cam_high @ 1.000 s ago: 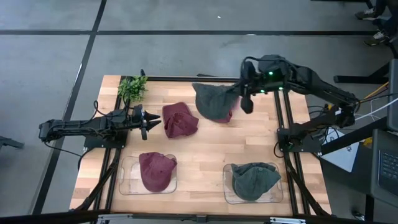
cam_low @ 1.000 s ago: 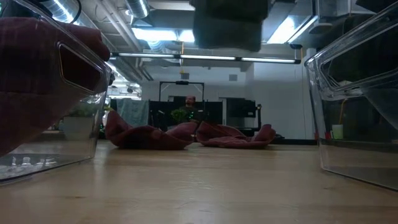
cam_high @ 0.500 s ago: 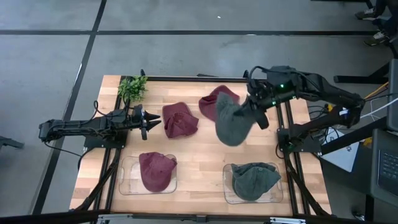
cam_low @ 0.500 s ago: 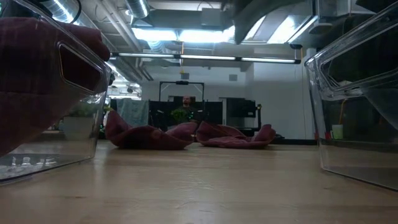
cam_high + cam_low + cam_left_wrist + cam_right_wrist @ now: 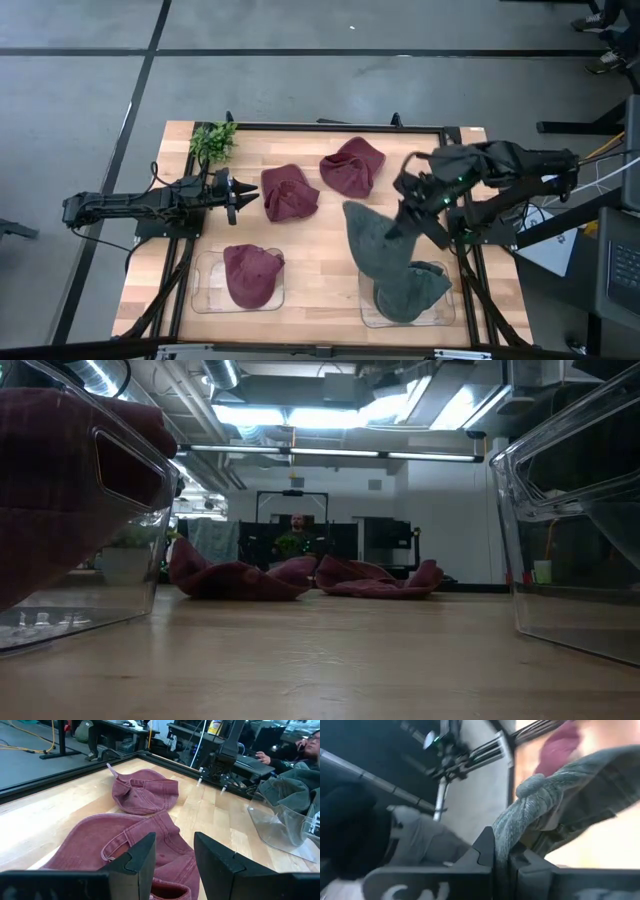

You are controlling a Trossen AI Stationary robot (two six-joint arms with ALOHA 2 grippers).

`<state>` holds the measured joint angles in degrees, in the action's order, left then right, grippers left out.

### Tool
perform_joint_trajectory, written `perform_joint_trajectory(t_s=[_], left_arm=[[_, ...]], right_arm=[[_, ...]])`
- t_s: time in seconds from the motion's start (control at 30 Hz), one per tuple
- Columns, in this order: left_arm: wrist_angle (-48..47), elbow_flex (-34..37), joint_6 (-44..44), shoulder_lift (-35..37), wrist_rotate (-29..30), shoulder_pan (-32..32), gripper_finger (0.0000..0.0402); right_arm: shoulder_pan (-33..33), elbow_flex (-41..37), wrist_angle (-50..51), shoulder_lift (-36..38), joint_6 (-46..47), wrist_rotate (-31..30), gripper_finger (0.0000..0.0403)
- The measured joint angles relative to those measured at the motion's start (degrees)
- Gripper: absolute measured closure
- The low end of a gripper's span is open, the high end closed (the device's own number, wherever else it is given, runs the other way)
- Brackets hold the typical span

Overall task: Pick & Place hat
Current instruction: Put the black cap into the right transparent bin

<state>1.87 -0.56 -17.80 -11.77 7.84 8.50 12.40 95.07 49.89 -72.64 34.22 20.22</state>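
Note:
A grey hat [image 5: 372,245] hangs from my right gripper [image 5: 404,226], which is shut on it above the table's near right part, beside a clear bin [image 5: 366,308] that holds another grey hat [image 5: 415,288]. One red hat [image 5: 290,192] lies crumpled on the table just in front of my open left gripper [image 5: 241,198], whose fingers have nothing between them. A second red hat [image 5: 352,167] lies farther back, and a third [image 5: 250,275] sits in the left clear bin [image 5: 203,300]. My right gripper pinches a bunched fold of the grey hat's cloth [image 5: 506,836] between its two fingers [image 5: 485,851]. The fingers slant downward from the table's right side. The hat hangs slack below them, lifted clear of the table, its lower part over the right bin's rim.
A small green plant [image 5: 213,140] stands at the far left corner. The two clear bins stand along the near edge, and in the low view their walls [image 5: 560,530] frame both sides. Bare wood [image 5: 320,270] lies between the bins.
My right gripper has swung from the far edge toward the near edge, rolling its wrist, and carried the grey hat with it. The hat has swung out and now hangs by the right bin. The far red hat, earlier covered by it, shows in full.

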Motion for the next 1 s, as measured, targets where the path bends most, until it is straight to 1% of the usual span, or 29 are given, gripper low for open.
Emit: perform_joint_trajectory(t_s=[0.17, 0.53, 0.63, 0.77, 0.9, 1.0], left_arm=[[0.0, 0.0, 0.0, 0.0, 0.0, 0.0, 0.0272], [0.0, 0.0, 0.0, 0.0, 0.0, 0.0, 0.0272], [0.0, 0.0, 0.0, 0.0, 0.0, 0.0, 0.0272], [0.0, 0.0, 0.0, 0.0, 0.0, 0.0, 0.0272], [0.0, 0.0, 0.0, 0.0, 0.0, 0.0, 0.0272], [0.0, 0.0, 0.0, 0.0, 0.0, 0.0, 0.0272]], right_arm=[[7.1, 0.0, -1.6, 0.0, -0.1, 2.1, 0.0397], [23.6, 0.0, -0.7, 0.1, -3.4, 2.2, 0.0397], [27.2, 0.0, 0.9, 0.2, -3.5, -0.6, 0.0397], [31.0, 0.0, 5.6, 0.2, -4.2, -5.2, 0.0397], [34.7, 0.0, 10.4, 0.2, -6.3, -10.9, 0.0397], [36.7, -0.3, 12.1, 0.2, -6.6, -14.6, 0.0397]])
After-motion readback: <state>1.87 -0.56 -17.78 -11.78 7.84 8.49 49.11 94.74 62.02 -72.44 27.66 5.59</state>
